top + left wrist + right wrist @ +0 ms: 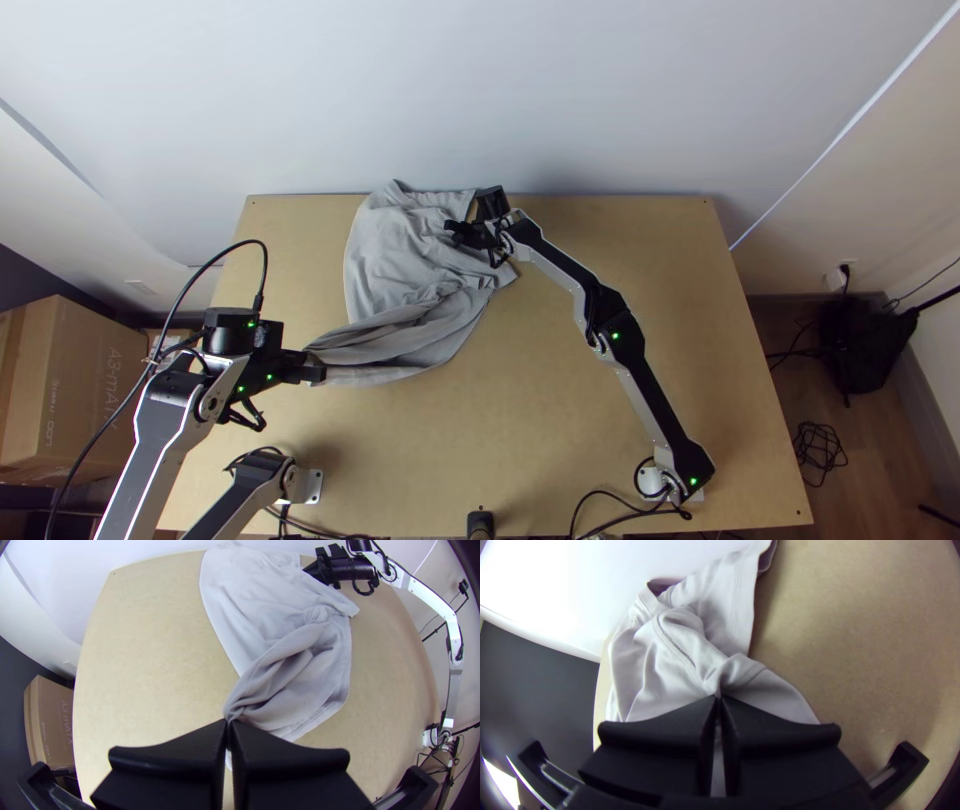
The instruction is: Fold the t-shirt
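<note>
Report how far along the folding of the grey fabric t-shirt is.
Done: the grey t-shirt is on the light wooden table and gripped. In hand: the black-fingered left gripper pinches a gathered end, the black-fingered right gripper a bit toward the table's far edge. Left: seemingly all the folding; the cloth lies creased and bunched.

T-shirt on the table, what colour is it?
Plain light grey t-shirt, best seen in the top view.

**Light grey cloth t-shirt (pixel 390 250), rumpled**

Wrinkled and loosely spread, it lies left of centre on the tabletop (pixel 560 430), reaching the far edge. Its nearer part gathers into twisted folds, narrowing toward the left edge.
</note>
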Robot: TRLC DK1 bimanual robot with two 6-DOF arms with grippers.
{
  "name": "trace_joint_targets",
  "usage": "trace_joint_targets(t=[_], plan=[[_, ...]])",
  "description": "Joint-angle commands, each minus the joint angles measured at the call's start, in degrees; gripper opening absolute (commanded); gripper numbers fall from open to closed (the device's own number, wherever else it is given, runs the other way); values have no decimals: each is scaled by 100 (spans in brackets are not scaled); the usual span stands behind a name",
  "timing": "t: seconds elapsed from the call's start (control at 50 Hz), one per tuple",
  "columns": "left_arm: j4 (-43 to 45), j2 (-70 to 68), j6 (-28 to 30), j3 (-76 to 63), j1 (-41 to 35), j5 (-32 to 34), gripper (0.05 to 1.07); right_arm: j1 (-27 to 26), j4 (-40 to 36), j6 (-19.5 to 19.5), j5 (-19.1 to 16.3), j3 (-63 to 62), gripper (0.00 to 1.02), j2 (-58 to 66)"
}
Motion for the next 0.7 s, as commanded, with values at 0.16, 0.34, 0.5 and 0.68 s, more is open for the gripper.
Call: trace_joint_targets(t=[0.16,0.34,0.5,0.68], plan=[[270,-83,193,245,452,27,8,-29,-128,-83,80,-746,3,-837],[745,-56,290,360,804,27,8,-222,-102,-171,116,-1563,3,-1936],[1149,14,360,456,1261,27,8,-495,-76,-452,177,-2398,3,-3052],[1720,102,307,527,1709,36,8,-837,-76,-689,239,-3435,3,-4397]])
